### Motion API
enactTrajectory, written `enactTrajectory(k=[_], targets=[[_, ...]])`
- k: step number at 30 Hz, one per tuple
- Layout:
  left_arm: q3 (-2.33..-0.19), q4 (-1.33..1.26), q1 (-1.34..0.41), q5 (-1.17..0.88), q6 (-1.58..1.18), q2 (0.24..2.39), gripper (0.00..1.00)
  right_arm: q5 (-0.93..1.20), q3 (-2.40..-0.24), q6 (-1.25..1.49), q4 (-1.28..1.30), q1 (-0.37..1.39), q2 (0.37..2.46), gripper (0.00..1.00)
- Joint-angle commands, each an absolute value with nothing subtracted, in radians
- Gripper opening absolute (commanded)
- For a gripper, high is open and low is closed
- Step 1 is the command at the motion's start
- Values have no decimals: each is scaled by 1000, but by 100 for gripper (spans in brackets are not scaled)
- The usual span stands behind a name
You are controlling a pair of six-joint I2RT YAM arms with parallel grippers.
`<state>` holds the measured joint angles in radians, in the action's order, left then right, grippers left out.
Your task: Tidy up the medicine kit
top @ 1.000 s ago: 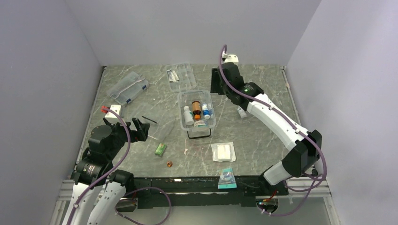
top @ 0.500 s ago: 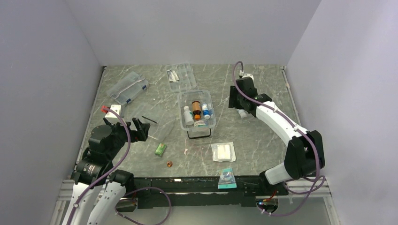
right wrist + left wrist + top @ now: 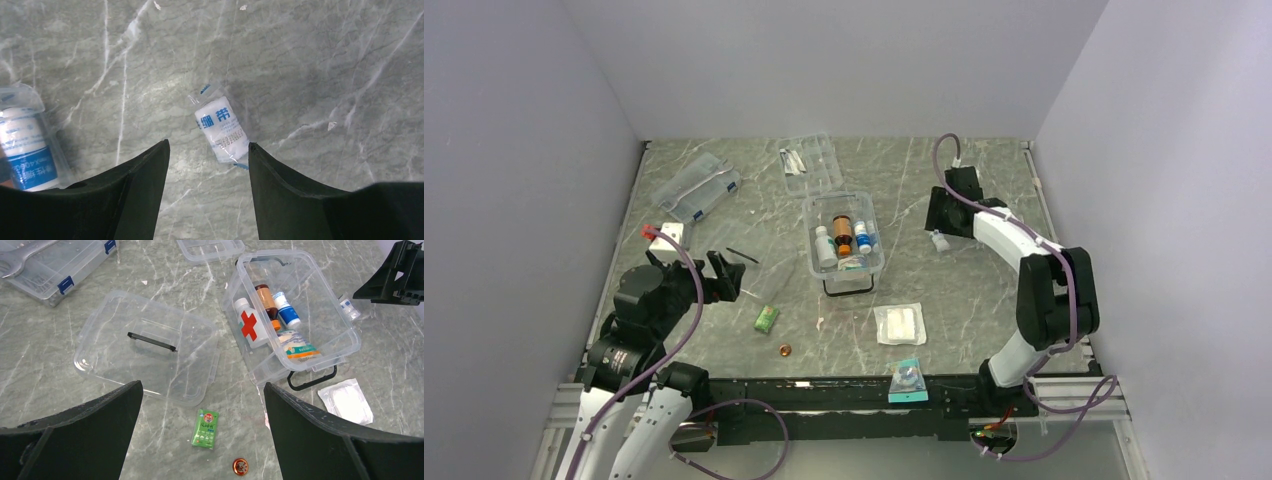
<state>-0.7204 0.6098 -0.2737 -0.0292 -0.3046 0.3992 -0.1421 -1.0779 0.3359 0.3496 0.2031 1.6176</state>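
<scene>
Several bottles [image 3: 843, 232] fill the lidless clear medicine kit [image 3: 843, 196]; left gripper [image 3: 201, 386], right gripper [image 3: 209, 145] gape empty

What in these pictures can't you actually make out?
- Top view: teal square packet at the near edge, too small to identify.
- Right wrist view: white-and-blue labelled item, cut off by the left edge; bottle or roll, unclear.
- Left wrist view: clear plastic medicine kit tub, whatever lies under its bottles is hidden by them.

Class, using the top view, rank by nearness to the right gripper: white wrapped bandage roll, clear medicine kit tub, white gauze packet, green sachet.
1. Bandage roll, beneath the right gripper.
2. Medicine kit, leftward.
3. Gauze packet, near side.
4. Green sachet, far left.
</scene>
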Motion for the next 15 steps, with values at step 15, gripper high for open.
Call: enactTrajectory(k=[15], targets=[[-739,578,-273,-41,-304,410,99,-65,-1085,340,316,172,1753,65]])
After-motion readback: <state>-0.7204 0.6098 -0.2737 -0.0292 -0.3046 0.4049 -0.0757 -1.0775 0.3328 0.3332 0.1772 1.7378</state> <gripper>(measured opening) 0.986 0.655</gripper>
